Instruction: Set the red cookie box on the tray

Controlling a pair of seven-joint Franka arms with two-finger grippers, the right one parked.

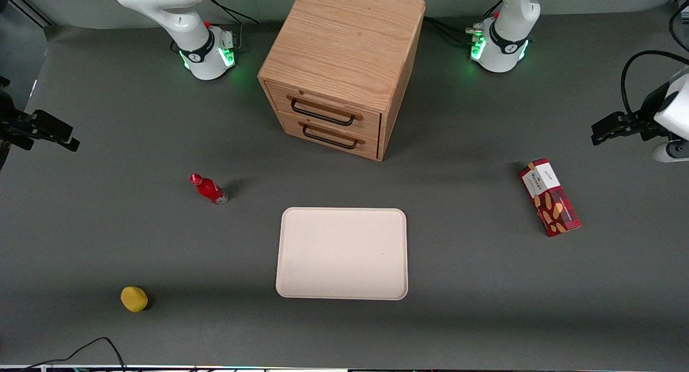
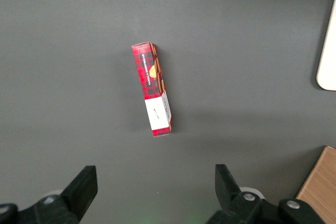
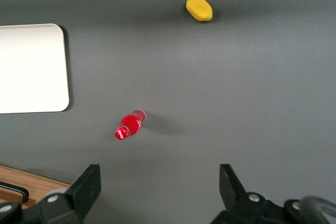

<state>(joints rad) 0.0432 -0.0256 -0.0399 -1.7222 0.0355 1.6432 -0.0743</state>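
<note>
Seen from the front, running from the parked arm's end of the grey counter (image 1: 484, 307) toward the working arm's. Small yellow rounded object (image 1: 134, 299) lying close to the camera, well apart from the claw. Small red bottle (image 1: 208, 189) standing upright, farther from the camera than the yellow object, also well apart from the claw. Cream tray (image 1: 290, 253) flat on the counter mid-table, nothing on it, nearer the camera than the claw and well off sideways from it. Wooden drawer cabinet (image 1: 344, 54) with two black-handled drawers, farther from the camera than the tray, front facing the tray.

Red cookie box (image 1: 549, 196) standing on its long narrow side on the counter toward the working arm's end, well apart from the tray, white label end pointing away from the camera, biscuit pictures on the nearer half. Nearer the camera than the claw and below it, not touched by it.

Claw (image 1: 605, 131) raised above the counter at the working arm's edge of the table, released, gripping nothing. In the left wrist view, black fingers (image 2: 84, 187) spread wide, bare counter between them, red cookie box (image 2: 153, 89) apart from the fingertips, a corner of the tray (image 2: 328, 56) and of the cabinet (image 2: 320, 187) at the edge.
</note>
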